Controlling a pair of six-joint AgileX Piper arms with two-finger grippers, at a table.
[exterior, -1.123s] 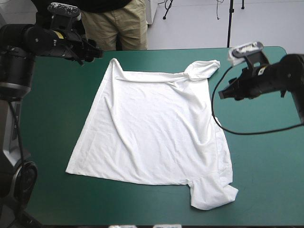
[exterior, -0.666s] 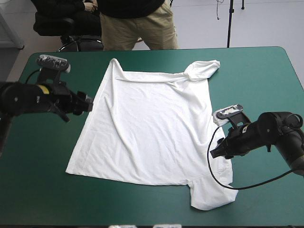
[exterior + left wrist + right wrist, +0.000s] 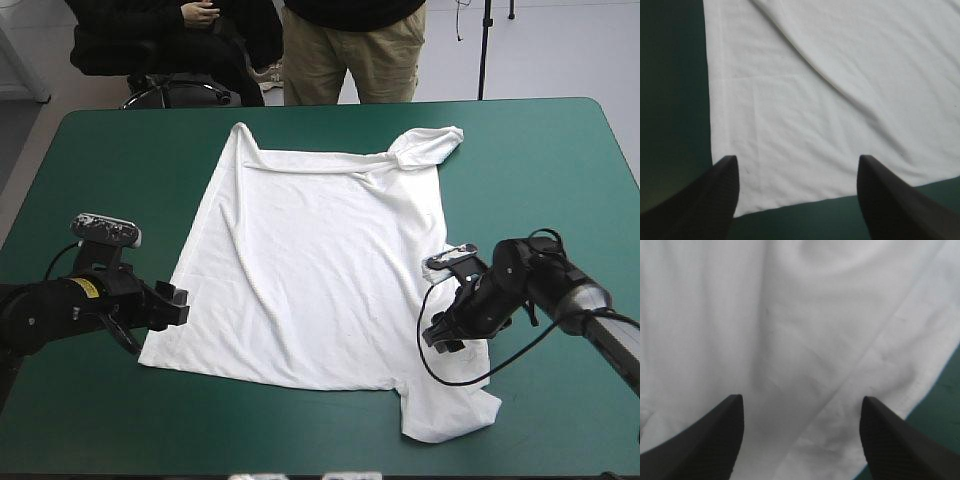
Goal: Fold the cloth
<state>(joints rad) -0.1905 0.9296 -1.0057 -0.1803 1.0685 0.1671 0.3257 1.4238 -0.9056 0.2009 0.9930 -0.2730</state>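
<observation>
One T-shirt (image 3: 320,270) lies spread flat across the middle of the frame on the table (image 3: 540,150). My left gripper (image 3: 178,305), at lower left, stands open just beside the T-shirt's lower-left corner, which lies ahead between its two fingers (image 3: 715,190). My right gripper (image 3: 440,335), at lower right, is open too, both fingers wide apart over the T-shirt's right edge.
</observation>
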